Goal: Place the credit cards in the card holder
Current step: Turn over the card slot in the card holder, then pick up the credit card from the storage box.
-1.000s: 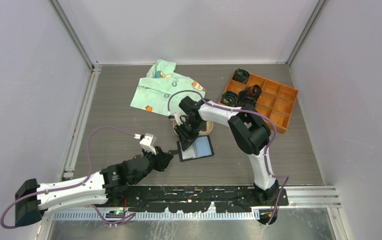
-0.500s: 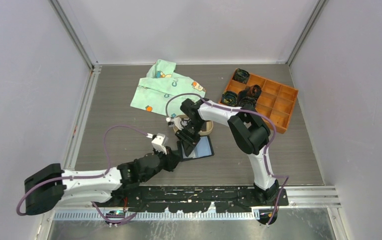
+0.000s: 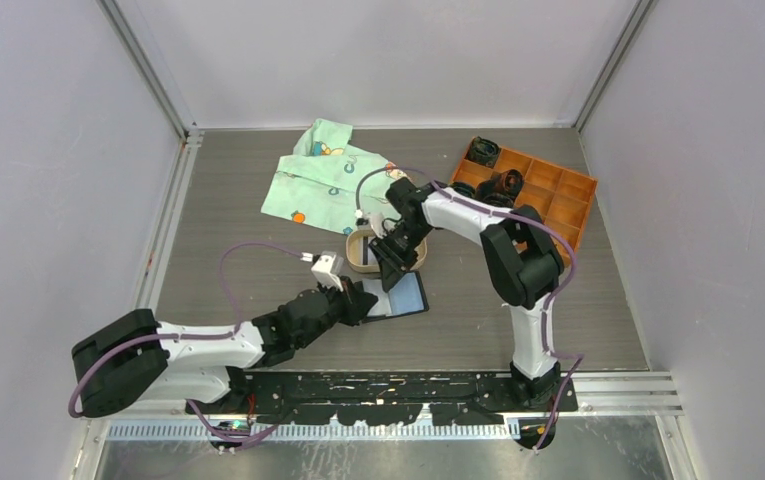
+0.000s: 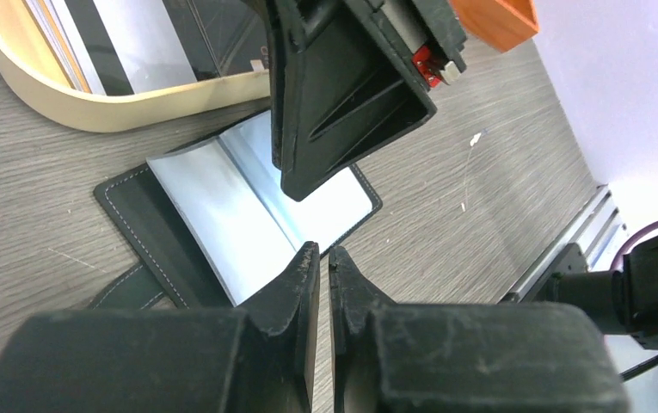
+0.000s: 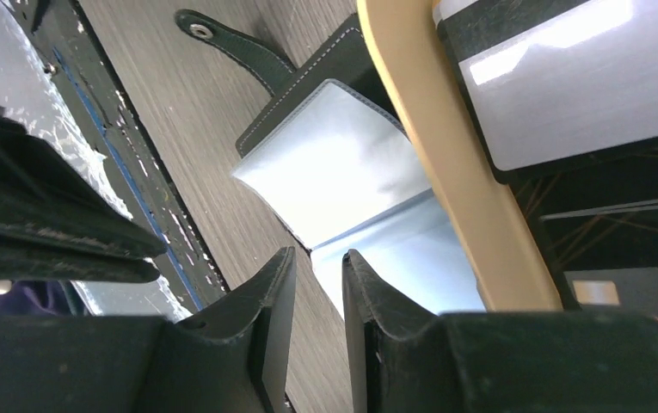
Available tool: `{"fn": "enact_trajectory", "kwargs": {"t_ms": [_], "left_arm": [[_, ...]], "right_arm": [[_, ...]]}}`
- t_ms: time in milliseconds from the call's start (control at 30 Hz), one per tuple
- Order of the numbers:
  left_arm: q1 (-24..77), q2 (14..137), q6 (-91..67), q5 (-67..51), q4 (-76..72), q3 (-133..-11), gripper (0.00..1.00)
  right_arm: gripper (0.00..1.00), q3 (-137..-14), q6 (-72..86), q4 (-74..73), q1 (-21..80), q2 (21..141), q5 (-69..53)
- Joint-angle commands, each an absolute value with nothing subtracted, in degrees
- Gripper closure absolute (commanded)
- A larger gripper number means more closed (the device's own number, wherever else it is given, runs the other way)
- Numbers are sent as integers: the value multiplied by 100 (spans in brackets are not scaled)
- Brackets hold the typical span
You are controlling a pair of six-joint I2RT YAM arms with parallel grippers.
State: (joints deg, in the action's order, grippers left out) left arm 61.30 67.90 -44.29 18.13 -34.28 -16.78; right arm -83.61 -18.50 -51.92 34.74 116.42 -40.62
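My left pincer [image 4: 323,251] is pinched nearly shut on nothing, its tips over the open card holder [image 4: 222,206].
The card holder lies flat on the table [image 4: 480,129], just beside the tan tray [image 4: 93,112]. My right pincer [image 5: 318,258] hovers over both, jaws slightly parted, empty. The credit cards [image 5: 566,95] lie in the tray, 1 whitish-grey over black.

Nothing legible shows in any view. The credit cards [image 4: 149,34] in the tan oval tray [image 4: 93,110] have plain whitish and black faces. The green cloth [image 3: 333,175] beyond the tray carries only small cartoon prints.
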Motion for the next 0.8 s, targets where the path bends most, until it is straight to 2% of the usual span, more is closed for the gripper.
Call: {"fn": "enact_trajectory", "kwargs": {"t_ms": [0, 67, 133, 333, 433, 467, 500, 533, 600, 633, 700, 767], "left_arm": [[5915, 6733, -4790, 1521, -4078, -1695, 90], [5759, 6579, -4909, 1315, -4076, -1640, 89], [5562, 6312, -4954, 1058, -3827, -1646, 82], [4592, 5399, -4889, 206, -2375, -2060, 43], [4083, 5255, -4978, -506, -2199, -2230, 29], [3925, 5269, -5013, -683, -2146, -2296, 25], [3776, 5312, -5026, -838, -2092, -2381, 21], [3648, 5398, -5016, -1021, -2057, -2496, 20], [3361, 5642, -4959, -1418, -2016, -2691, 20], [3227, 5793, -4919, -1627, -2013, -2784, 21], [2966, 6082, -4752, -1926, -1912, -2983, 25], [2758, 6273, -4338, -1979, -1565, -3190, 29]], "right_arm": [[68, -8368, -1897, -5097, 3291, 11075, -4125], [68, -8359, -1914, -5105, 3151, 10935, -4116], [68, -8372, -1996, -5119, 3014, 10727, -4050], [68, -8238, -1988, -4778, 2585, 9799, -3745], [66, -7986, -1760, -4135, 2444, 9216, -3423], [64, -7822, -1678, -3802, 2410, 9009, -3118], [56, -7667, -1561, -3432, 2410, 8788, -2818], [42, -7496, -1431, -2993, 2404, 8601, -2591], [5, -7276, -889, -2246, 2341, 8420, -2442], [1, -7366, -632, -2183, 2293, 8502, -2744], [1, -7836, -111, -2518, 2227, 8952, -3661], [11, -7970, 678, -2449, 2256, 9398, -4312]]}}
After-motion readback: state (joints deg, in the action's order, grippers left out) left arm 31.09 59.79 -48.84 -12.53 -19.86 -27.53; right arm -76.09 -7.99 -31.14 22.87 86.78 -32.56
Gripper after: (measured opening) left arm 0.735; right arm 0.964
